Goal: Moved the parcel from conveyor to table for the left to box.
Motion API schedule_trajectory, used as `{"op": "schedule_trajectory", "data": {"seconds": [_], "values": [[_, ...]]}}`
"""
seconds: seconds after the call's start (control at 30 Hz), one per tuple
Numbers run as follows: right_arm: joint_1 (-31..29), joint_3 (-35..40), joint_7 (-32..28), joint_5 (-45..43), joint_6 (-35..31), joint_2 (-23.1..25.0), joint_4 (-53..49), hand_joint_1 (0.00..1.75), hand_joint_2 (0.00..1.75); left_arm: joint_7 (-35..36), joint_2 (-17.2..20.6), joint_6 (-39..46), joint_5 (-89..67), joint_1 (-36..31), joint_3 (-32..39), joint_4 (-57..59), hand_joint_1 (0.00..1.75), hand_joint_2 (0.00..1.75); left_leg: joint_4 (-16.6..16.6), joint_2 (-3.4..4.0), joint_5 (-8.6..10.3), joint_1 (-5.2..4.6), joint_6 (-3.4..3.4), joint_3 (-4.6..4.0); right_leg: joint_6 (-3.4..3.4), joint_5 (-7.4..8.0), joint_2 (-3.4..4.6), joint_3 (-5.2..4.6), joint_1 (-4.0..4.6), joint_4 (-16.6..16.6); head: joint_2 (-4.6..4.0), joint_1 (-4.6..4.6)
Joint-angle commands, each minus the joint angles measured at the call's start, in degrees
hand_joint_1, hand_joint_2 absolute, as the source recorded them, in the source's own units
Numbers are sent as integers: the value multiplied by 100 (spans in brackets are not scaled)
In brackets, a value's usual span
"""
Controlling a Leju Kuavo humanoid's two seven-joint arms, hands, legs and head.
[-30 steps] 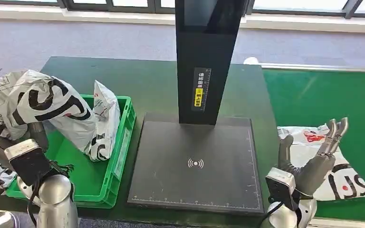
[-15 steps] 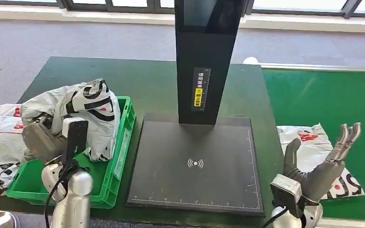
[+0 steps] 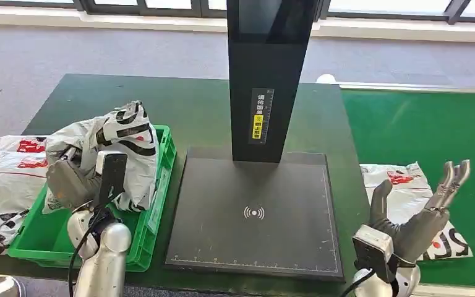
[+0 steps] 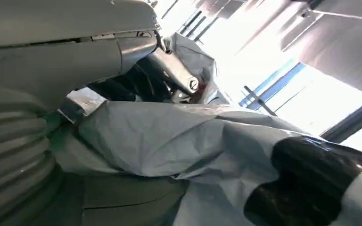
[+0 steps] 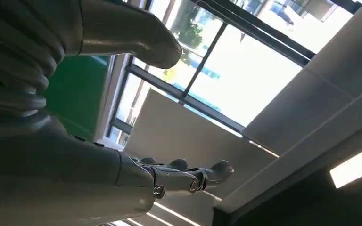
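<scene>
Left hand (image 3: 68, 184) around crumpled parcel (image 3: 114, 145)

Left arm enters the head view at 7 o'clock and rises to the left hand (image 3: 68, 184), whose wrist camera block faces up. The fingers are opening around a parcel (image 3: 120, 145) — in the left wrist view (image 4: 136, 84) the dark fingers touch grey plastic film.

Right arm enters at 5 o'clock. Right hand (image 3: 417, 213) is raised, palm inward, fingers extended and apart toward 1 o'clock — nothing in it. The right wrist view (image 5: 179, 179) shows the same.
</scene>
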Motion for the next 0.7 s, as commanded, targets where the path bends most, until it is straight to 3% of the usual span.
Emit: {"op": "schedule_trajectory", "data": {"seconds": [0.03, 0.7], "values": [[-251, -77, 28, -11, -8, -82, 326, 0, 175, 203, -293, -22, -16, -411, 220, 576, 0, 0, -8, -14, 6, 1, 0, 3, -4, 2, -19, 11, 2, -11, 0, 0], [-363, -10, 16, -42, -77, -110, 454, 0, 175, 192, -293, -22, 161, -280, 322, 246, 0, 0, -3, -3, 1, 2, 0, 1, -3, 1, -8, 13, 3, -5, 0, 0]]}}
